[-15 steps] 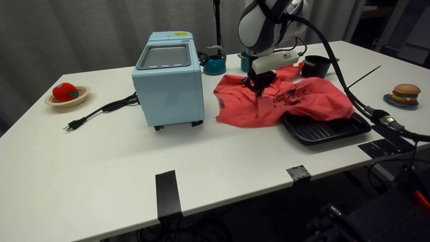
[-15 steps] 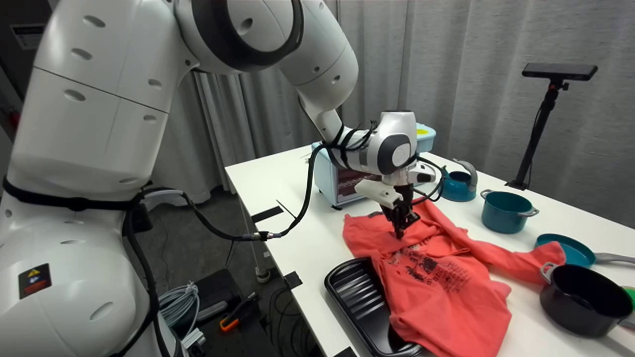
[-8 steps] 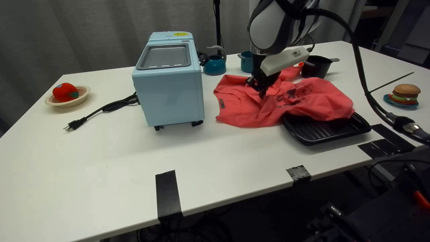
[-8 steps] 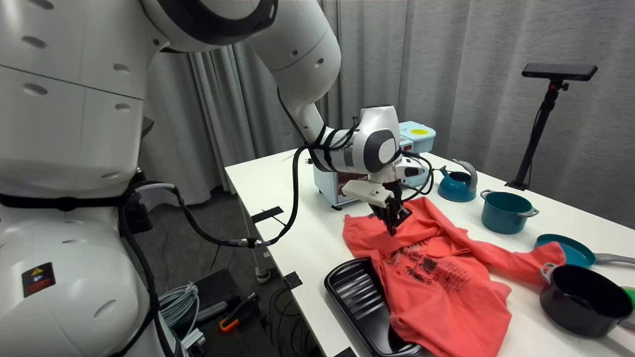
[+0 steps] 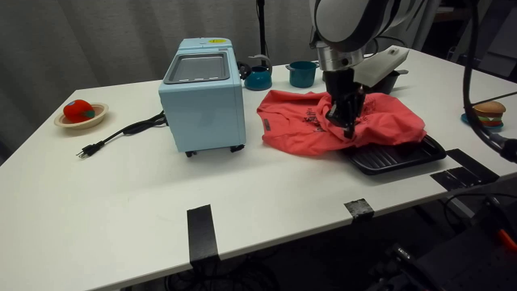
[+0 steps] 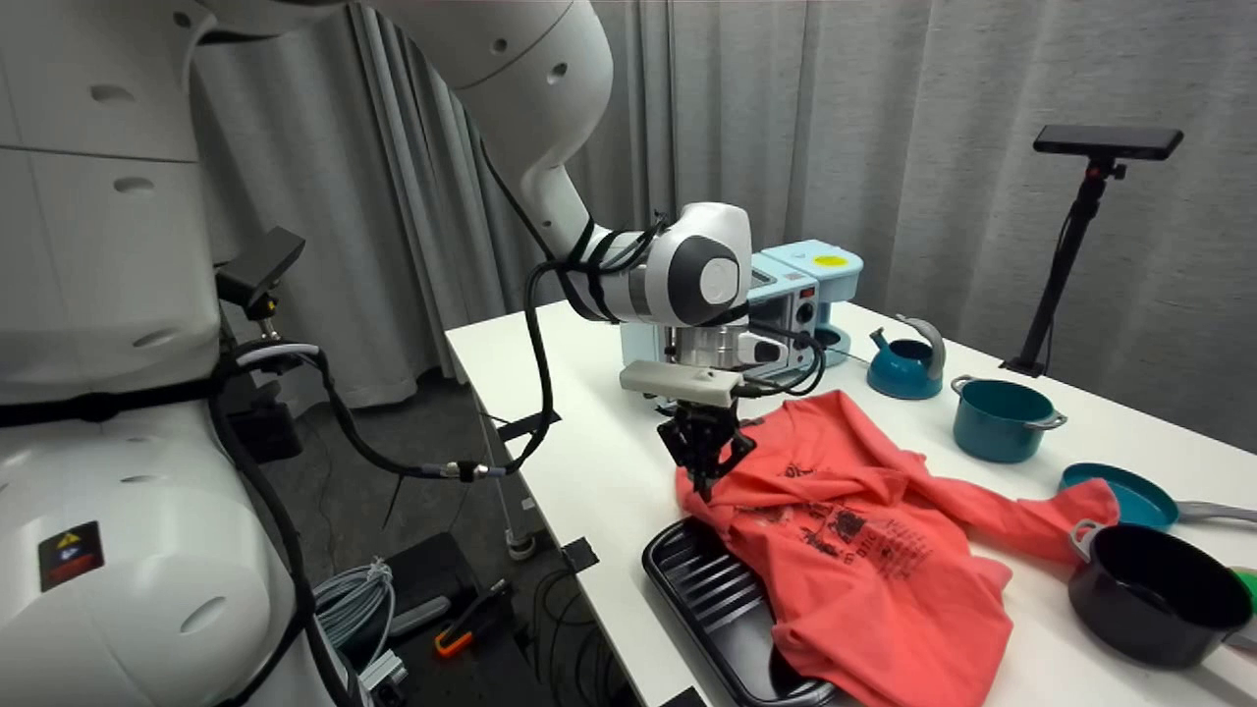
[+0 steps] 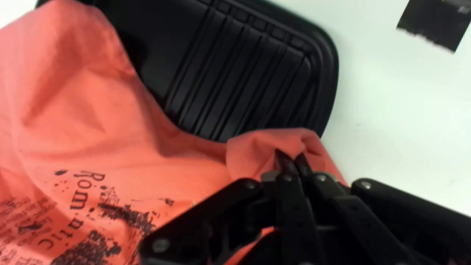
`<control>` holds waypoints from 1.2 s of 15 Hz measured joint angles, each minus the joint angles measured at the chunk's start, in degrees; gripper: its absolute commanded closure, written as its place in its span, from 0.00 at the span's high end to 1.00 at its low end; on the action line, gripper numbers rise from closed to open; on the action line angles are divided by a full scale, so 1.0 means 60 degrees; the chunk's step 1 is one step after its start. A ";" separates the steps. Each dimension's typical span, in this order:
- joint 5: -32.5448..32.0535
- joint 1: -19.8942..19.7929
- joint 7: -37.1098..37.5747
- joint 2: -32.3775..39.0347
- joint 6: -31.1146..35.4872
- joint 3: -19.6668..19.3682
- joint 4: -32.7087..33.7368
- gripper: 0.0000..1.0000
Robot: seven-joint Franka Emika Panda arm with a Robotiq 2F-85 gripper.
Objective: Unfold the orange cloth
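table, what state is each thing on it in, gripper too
cloth: rumpled, partly spread, lying partly over the tray
gripper: shut on cloth
tray: partly covered
plug: loose on the table
teal pot: upright, lid off
black pot: upright, lid off
kettle: upright
pan: partly hidden by cloth
bowl: holding a tomato
burger: stacked whole

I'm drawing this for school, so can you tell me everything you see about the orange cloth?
The orange cloth looks like a soft, thin shirt, coral-coloured, with blotchy dark print and a small dark tag. It lies rumpled, partly spread, on the white table, with one part draped over the black tray. A sleeve-like end reaches toward the black pot; whether they touch is unclear. The gripper pinches a fold of it.
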 measured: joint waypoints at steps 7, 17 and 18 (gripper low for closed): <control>0.0633 -0.0308 -0.2139 -0.0420 -0.4506 0.0245 0.0557 0.29; 0.1116 -0.0955 -0.0704 0.0705 -0.5500 0.0158 0.1911 1.00; 0.1236 -0.1010 -0.0499 0.0712 -0.5091 0.0145 0.1917 1.00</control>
